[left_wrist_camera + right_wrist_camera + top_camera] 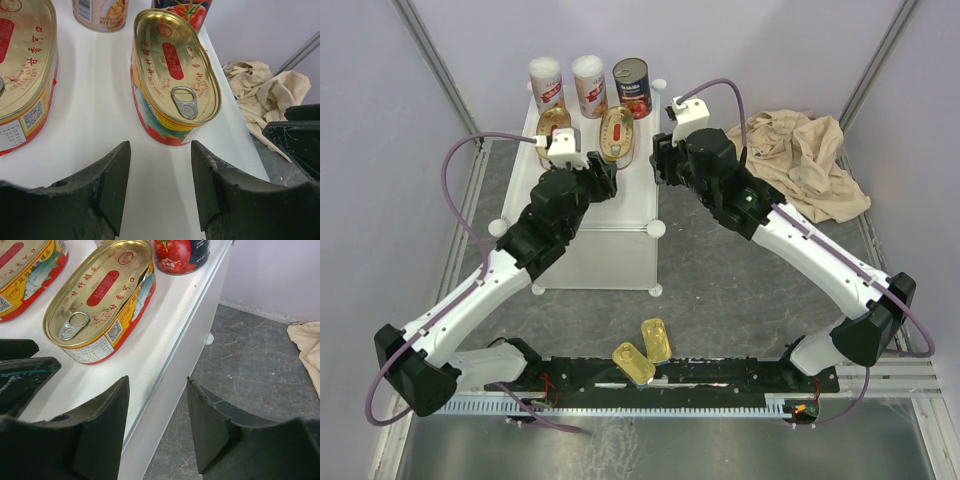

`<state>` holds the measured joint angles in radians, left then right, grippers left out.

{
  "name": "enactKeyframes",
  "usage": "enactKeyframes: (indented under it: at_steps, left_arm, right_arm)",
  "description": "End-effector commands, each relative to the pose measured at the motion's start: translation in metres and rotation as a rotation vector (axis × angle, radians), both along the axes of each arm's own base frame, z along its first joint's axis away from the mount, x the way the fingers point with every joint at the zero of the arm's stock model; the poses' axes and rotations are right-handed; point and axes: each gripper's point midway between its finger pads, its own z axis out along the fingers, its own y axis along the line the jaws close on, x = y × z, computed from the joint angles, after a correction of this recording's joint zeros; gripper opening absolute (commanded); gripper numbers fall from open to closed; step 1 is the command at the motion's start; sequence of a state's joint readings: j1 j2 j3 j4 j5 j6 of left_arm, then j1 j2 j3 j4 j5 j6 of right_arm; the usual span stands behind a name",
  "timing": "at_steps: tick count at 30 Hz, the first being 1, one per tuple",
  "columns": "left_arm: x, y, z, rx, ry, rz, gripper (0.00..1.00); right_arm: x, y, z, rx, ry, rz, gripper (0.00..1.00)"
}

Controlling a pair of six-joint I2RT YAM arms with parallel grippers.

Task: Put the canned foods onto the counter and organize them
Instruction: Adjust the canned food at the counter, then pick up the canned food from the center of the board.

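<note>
The white counter (625, 205) carries two white-and-red cylinders (547, 83) (590, 85) and a dark tomato can (631, 87) in a back row. Two red-yellow oblong tins (553, 128) (617, 133) lie in front of them. Two gold rectangular tins (655, 340) (633, 362) lie on the floor by the arm bases. My left gripper (160, 150) is open over the counter top, just short of the right oblong tin (172, 75), with nothing between its fingers. My right gripper (157, 385) is open and empty, straddling the counter's right edge (165, 305) beside the same tin (100, 300).
A beige cloth (810, 160) lies crumpled on the dark floor right of the counter. The two grippers hang close together over the counter's right side; the right gripper's finger (295, 135) shows in the left wrist view. Metal frame posts rise at both back corners.
</note>
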<state>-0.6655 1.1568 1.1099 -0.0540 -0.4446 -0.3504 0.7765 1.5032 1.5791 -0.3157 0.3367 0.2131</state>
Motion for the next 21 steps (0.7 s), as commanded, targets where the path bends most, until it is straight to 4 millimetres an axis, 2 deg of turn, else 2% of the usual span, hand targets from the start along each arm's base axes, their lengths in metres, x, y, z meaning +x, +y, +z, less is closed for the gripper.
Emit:
enactKeyframes:
  at_steps: [1,6,15,21]
  left_arm:
    - [-0.013,0.006,0.045,-0.073,-0.08,0.002,0.59]
    - [-0.022,0.009,0.048,-0.046,-0.077,0.006,0.59]
    - [-0.04,0.029,0.062,-0.046,-0.098,0.036,0.59]
    - [-0.05,0.041,0.071,-0.056,-0.115,0.049,0.59]
  right_arm:
    - [-0.01,-0.014,0.028,0.059,-0.048,-0.015,0.6]
    - [-0.019,-0.026,0.029,0.068,-0.046,-0.029,0.69]
    - [-0.037,-0.053,0.025,0.061,-0.039,-0.079,0.86]
    - [-0.05,-0.072,0.017,0.059,-0.026,-0.112,0.91]
